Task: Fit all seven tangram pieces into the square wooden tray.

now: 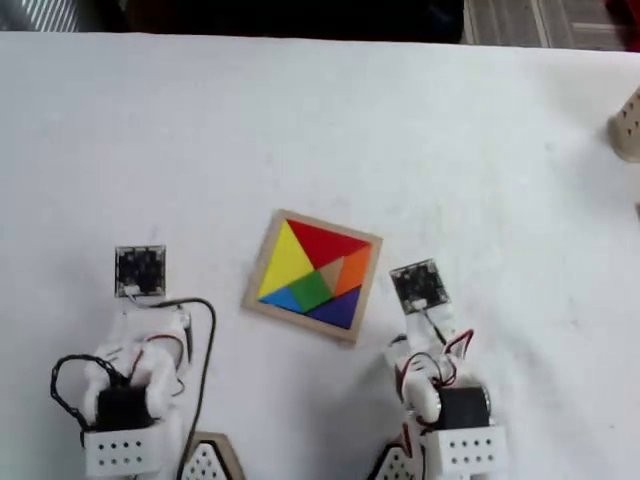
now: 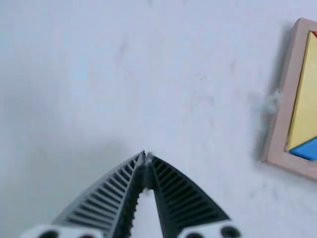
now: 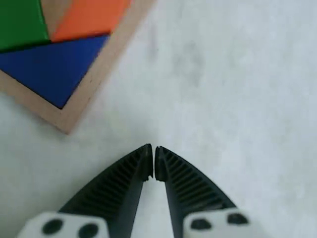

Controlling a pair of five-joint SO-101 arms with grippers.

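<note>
Filling square wooden tray [image 1: 298, 319], triangular pieces [image 1: 330, 245]; ribbed left gripper [image 2: 146, 157], right gripper [image 3: 152, 151] closed.

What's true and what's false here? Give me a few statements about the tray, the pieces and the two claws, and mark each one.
1. The wooden tray lies between the two arms. True.
2. The left claw grips a yellow piece. False: it is shut on nothing, over bare table.
3. The dark blue piece sits in the tray corner nearest the right claw. True.
4. A red piece lies loose beside the tray. False: the red piece sits inside the tray.
</note>
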